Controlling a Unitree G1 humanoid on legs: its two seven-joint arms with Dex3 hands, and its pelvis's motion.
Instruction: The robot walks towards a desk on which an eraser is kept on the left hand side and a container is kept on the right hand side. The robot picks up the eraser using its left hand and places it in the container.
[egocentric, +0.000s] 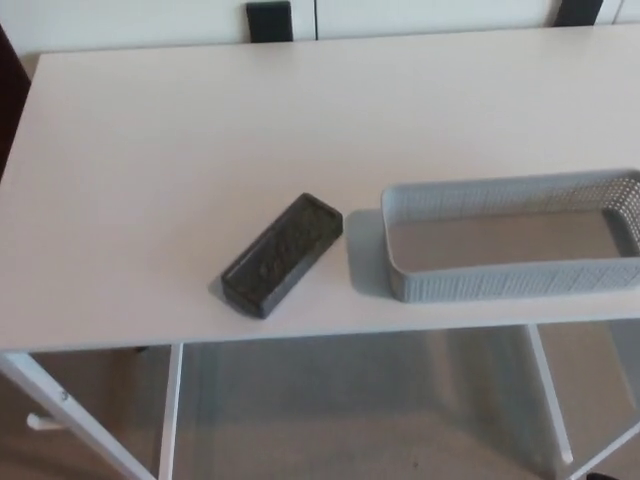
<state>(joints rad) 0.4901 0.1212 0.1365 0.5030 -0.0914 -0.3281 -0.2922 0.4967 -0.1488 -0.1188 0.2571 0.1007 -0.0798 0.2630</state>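
Note:
A dark grey rectangular eraser (283, 254) lies at a slant on the white desk (170, 170), near its front edge and left of centre. To its right stands a long grey mesh container (510, 238), nothing inside it, its right end cut off by the picture's edge. A narrow strip of bare desk separates the two. Only a dark tip of my right hand shows in the head view, at the bottom right edge.
White cabinet fronts with two dark handles (269, 20) run behind the desk's far edge. White desk legs (168, 410) and beige carpet (350, 410) show below the front edge. A dark area lies at the far left.

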